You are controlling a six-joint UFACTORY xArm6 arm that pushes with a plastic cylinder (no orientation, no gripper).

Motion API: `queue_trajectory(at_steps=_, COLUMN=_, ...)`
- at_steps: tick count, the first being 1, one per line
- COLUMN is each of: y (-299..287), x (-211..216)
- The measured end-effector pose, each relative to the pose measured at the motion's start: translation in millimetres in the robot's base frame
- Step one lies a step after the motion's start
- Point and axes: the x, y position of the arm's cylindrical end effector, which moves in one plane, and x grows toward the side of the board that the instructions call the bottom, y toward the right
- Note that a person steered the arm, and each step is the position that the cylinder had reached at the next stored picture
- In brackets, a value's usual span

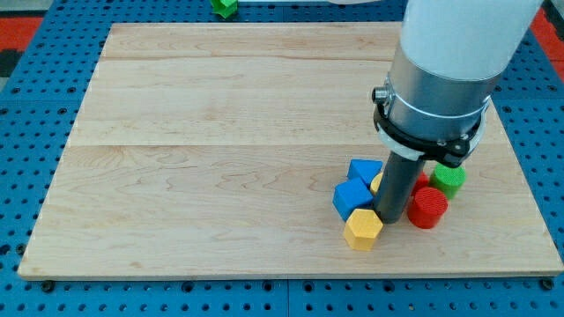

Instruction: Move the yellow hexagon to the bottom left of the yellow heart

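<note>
The yellow hexagon [362, 228] lies near the board's bottom edge, right of centre. My tip [391, 220] rests on the board just to the hexagon's right, touching or nearly touching it. A sliver of the yellow heart [376, 182] peeks out behind the rod, between the blue blocks and the rod; most of it is hidden. The hexagon sits below and slightly left of that sliver.
Two blue blocks [352, 198] [364, 171] sit left of the rod. A red block [428, 208] and a green block [448, 180] sit to its right, another red block [420, 179] partly hidden behind. A green block [224, 7] lies off the wooden board [220, 132] at the view's top.
</note>
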Motion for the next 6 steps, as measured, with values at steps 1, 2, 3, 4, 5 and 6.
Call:
queue_trajectory(at_steps=1, y=5, x=47)
queue_trajectory(at_steps=2, y=-19, x=57)
queue_trajectory(at_steps=3, y=-79, x=50)
queue_trajectory(at_steps=4, y=-69, x=47)
queue_trajectory(at_steps=5, y=-38, x=37)
queue_trajectory(at_steps=6, y=-31, x=3)
